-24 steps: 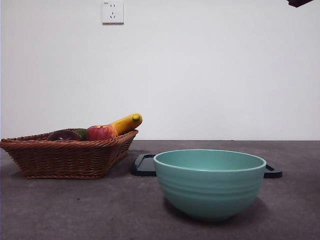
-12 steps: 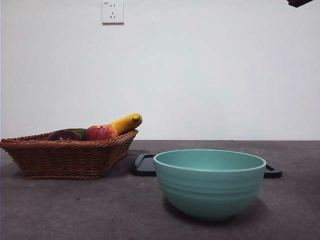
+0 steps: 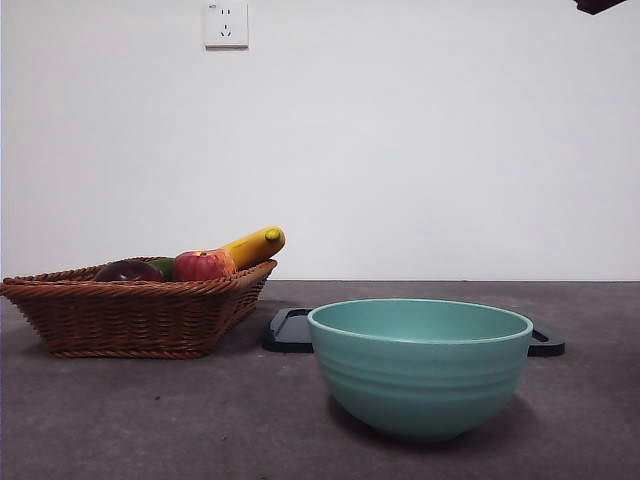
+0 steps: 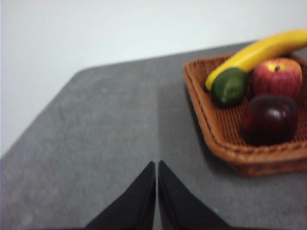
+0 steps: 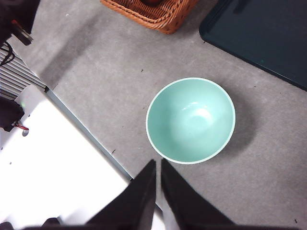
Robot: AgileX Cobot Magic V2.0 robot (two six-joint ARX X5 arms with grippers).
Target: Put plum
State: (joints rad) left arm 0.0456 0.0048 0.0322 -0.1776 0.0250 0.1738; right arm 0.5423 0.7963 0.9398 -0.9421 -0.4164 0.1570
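The dark maroon plum (image 4: 269, 119) lies in a brown wicker basket (image 4: 218, 134), beside a red-and-yellow apple (image 4: 277, 76), a green fruit (image 4: 230, 85) and a yellow banana (image 4: 259, 51). In the front view the plum (image 3: 127, 270) shows just above the rim of the basket (image 3: 130, 315) at the left. My left gripper (image 4: 157, 165) is shut and empty, above the bare table beside the basket. My right gripper (image 5: 158, 163) is shut and empty, high up, short of the teal bowl (image 5: 191, 120).
The teal bowl (image 3: 420, 365) stands near the front, right of the basket. A dark flat tray (image 3: 292, 330) lies behind it, also in the right wrist view (image 5: 261, 36). A wall socket (image 3: 225, 24) is high on the back wall. A black arm tip (image 3: 598, 5) shows at the top right corner.
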